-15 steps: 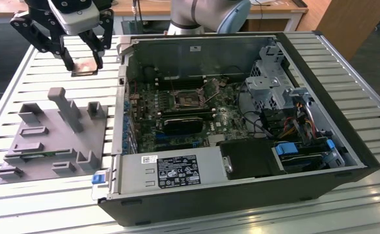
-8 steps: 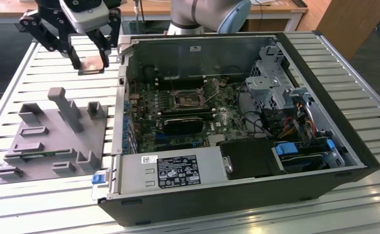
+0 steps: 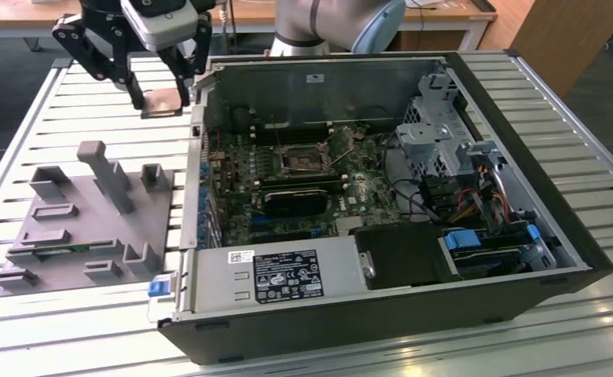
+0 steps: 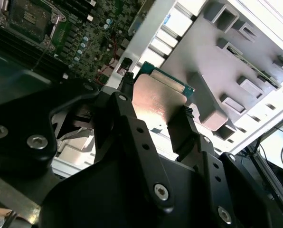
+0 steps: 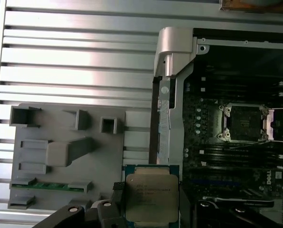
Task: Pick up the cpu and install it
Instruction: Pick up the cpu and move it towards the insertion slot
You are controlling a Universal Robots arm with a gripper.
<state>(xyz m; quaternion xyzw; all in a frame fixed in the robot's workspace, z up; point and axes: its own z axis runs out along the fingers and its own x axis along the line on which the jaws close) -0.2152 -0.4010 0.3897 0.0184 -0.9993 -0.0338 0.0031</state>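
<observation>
Gripper [image 3: 162,98] pinching cpu [image 5: 151,195] by two opp. edges, fingers [image 4: 186,128] clamped on it. Chip flat, metal plate up, held above slatted table [image 3: 34,118] betw. grey fixture tray [image 3: 45,236] and open PC case [image 3: 285,314]. Socket [image 3: 306,161] sits inside case on motherboard [image 3: 285,212], toward the exterior view's right of cpu and lower. Tray: green strip [image 5: 42,185] in one slot.

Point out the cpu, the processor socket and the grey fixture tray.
cpu [image 5: 151,197]: first wrist view, silver plate.
processor socket [image 5: 243,122]: first wrist view, dark centre.
grey fixture tray [image 3: 97,232]: exterior view, bare base.
</observation>
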